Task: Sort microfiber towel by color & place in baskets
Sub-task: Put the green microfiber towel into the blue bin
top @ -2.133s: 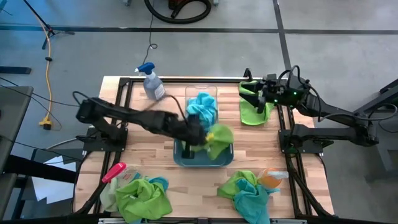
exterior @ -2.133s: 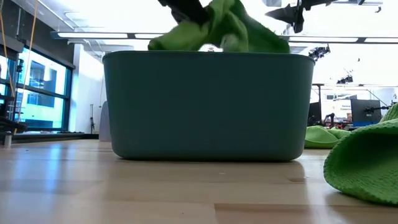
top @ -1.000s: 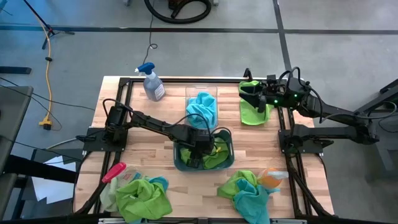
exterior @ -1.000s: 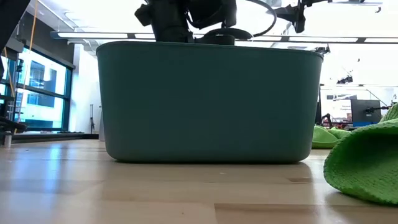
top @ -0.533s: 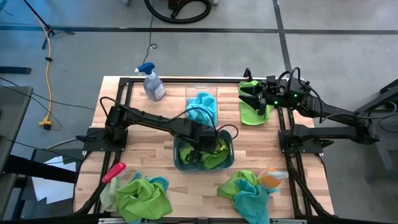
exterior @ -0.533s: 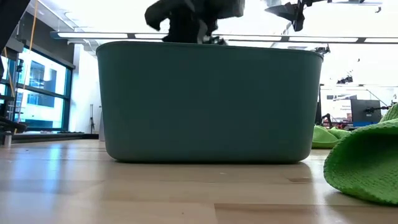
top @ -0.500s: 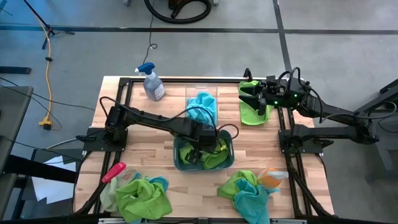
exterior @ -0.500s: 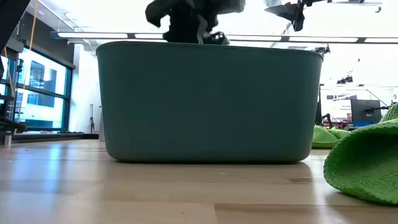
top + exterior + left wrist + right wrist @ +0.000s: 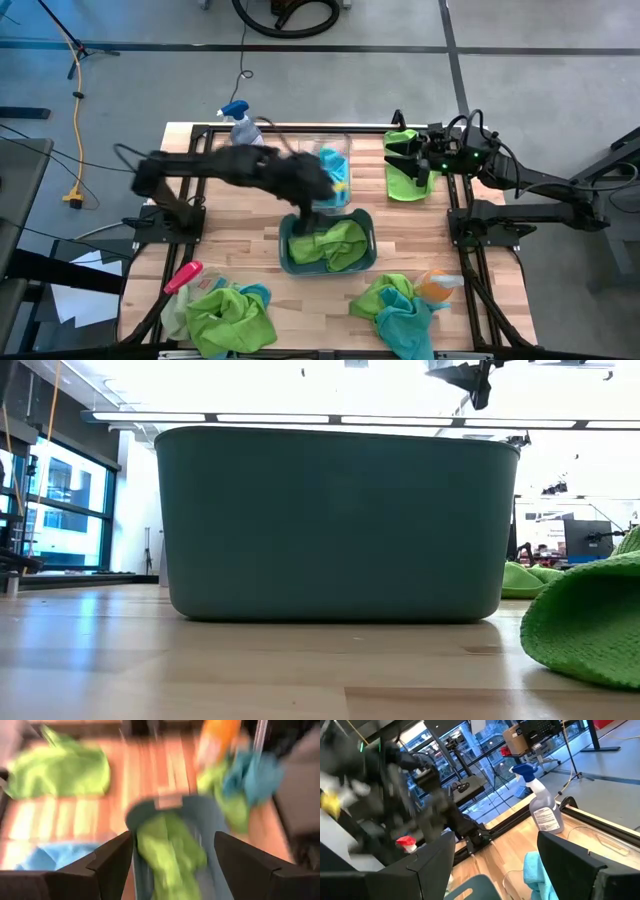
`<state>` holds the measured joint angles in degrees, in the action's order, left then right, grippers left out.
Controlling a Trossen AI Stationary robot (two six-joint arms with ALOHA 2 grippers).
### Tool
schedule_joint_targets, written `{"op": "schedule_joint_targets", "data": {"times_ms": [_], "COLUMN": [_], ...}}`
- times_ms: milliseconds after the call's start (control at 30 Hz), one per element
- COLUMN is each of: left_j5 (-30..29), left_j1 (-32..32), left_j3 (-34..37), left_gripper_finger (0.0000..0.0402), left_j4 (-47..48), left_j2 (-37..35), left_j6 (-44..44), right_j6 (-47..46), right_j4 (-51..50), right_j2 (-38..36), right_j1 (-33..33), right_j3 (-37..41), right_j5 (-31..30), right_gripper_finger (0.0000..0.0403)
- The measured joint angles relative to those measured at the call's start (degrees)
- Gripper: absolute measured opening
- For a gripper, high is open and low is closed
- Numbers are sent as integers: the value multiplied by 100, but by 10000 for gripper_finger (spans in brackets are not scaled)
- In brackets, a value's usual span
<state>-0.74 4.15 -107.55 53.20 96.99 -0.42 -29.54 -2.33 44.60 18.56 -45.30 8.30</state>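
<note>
left tool (image 9: 318, 195): fingers spread wide, empty, touching nothing, hanging over the far rim of the teal bin (image 9: 366, 262)
green towels (image 9: 330, 243): lying in the teal bin, just below that tool
blue towels (image 9: 336, 166): in the clear bin (image 9: 323, 144), right beside it
right tool (image 9: 398, 153): jaws apart, holding nothing, above a green towel (image 9: 404, 182) on the desk (image 9: 245, 240), well off from the left tool

The left arm (image 9: 230, 165) is a motion smear in the high view, so its gripper (image 9: 318, 190) cannot be made out there. The whole left wrist view is blurred; the green towel (image 9: 170, 847) in the teal bin (image 9: 137, 815) has no clear outline. In the low view the bin's wall (image 9: 335, 525) hides its contents, and the picture's right edge cuts off a green towel (image 9: 590, 625).
</note>
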Motion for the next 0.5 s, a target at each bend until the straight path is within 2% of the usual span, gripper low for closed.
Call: {"op": "schedule_joint_targets", "data": {"times_ms": [300,500], "left_j5": [-634,-1111], "left_j1": [-247,-307], "left_j3": [2402,4120], "left_gripper_finger": [266,266], "left_j4": [-2447,-4035], "left_j2": [-2138,-3132], "left_j6": [-909,-1564], "right_j6": [375,548], "right_j4": [31,42], "right_j2": [0,0], "right_j1": [0,0], "right_j3": [-2,0], "right_j5": [174,278], "right_gripper_finger": [279,279]}}
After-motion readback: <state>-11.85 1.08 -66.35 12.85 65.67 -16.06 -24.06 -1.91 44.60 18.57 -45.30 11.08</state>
